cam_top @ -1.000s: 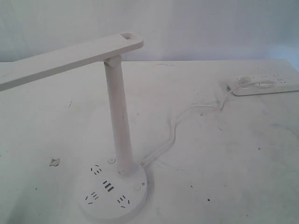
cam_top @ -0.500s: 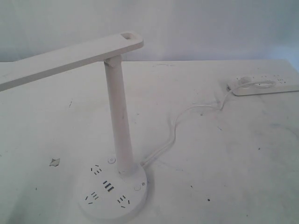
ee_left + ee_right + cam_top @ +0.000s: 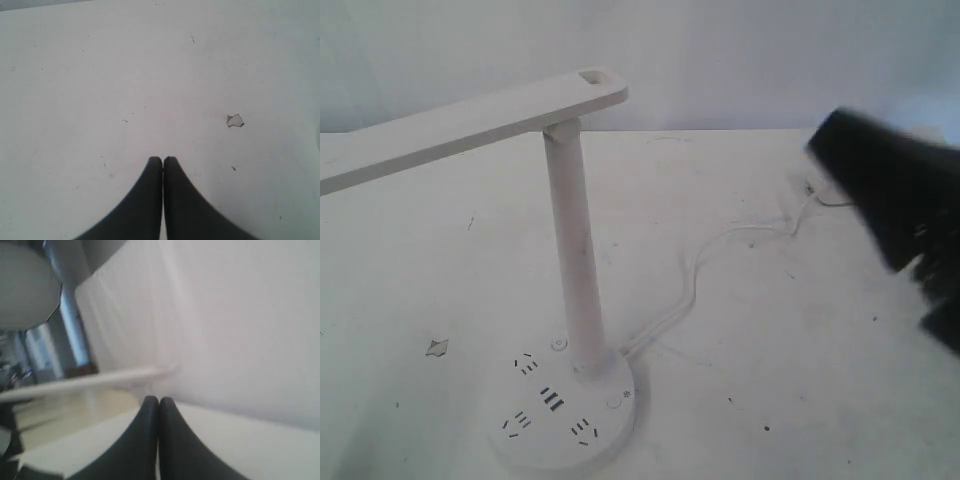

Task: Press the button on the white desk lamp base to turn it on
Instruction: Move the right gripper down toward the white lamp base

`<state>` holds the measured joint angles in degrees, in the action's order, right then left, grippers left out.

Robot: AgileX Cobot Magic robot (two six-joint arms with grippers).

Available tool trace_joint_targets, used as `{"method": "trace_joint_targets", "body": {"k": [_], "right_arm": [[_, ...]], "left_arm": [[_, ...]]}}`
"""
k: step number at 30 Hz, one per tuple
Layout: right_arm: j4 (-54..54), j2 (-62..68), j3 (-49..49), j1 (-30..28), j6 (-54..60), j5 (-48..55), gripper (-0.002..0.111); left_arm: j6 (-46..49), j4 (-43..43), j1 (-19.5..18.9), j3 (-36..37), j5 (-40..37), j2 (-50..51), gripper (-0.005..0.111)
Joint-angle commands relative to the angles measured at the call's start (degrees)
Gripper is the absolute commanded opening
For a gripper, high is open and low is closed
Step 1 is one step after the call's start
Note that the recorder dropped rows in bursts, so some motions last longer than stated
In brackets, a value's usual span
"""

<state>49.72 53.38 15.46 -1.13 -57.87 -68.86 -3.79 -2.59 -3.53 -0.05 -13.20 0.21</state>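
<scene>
The white desk lamp base (image 3: 608, 432) is a flat round disc with dark socket slots at the table's near edge, carrying a tall white post (image 3: 574, 255). Its tiny round button (image 3: 612, 403) sits on the disc's right side beside a small sun-like mark. My right arm (image 3: 895, 205) shows as a blurred black shape at the right, well away from the base. The right gripper (image 3: 159, 399) is shut on nothing. My left gripper (image 3: 163, 158) is also shut and empty above bare table, and it is out of the exterior view.
The lamp's long white head (image 3: 460, 130) reaches left from the post top. A white cable (image 3: 695, 268) runs from the base toward the back right, where the arm hides its end. A small chip (image 3: 437, 347) (image 3: 234, 120) marks the tabletop left of the base.
My right arm has come into the exterior view from the right and now covers the power strip that showed at the back right. The lamp has not moved.
</scene>
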Motion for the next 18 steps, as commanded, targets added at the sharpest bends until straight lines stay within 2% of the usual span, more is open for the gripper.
{"method": "trace_joint_targets", "body": {"k": [1,8,12,15,18], "right_arm": [[7.6,9.2,0.4,7.7,2.7,-1.1,0.000],[6.8,19.3,0.4,22.9,12.2,-1.1,0.000],[4.8,24.8,0.4,29.8,14.5,9.2,0.000],[-2.9,28.8,0.4,33.7,16.7,18.6,0.000],[-12.6,33.4,1.1,36.0,21.1,21.2,0.000]], "left_arm": [[0.1,0.4,0.2,0.1,-0.1,-0.2,0.000],[0.1,0.4,0.2,0.1,-0.1,-0.2,0.000],[0.1,0.4,0.2,0.1,-0.1,-0.2,0.000],[0.1,0.4,0.2,0.1,-0.1,-0.2,0.000],[0.1,0.4,0.2,0.1,-0.1,-0.2,0.000]]}}
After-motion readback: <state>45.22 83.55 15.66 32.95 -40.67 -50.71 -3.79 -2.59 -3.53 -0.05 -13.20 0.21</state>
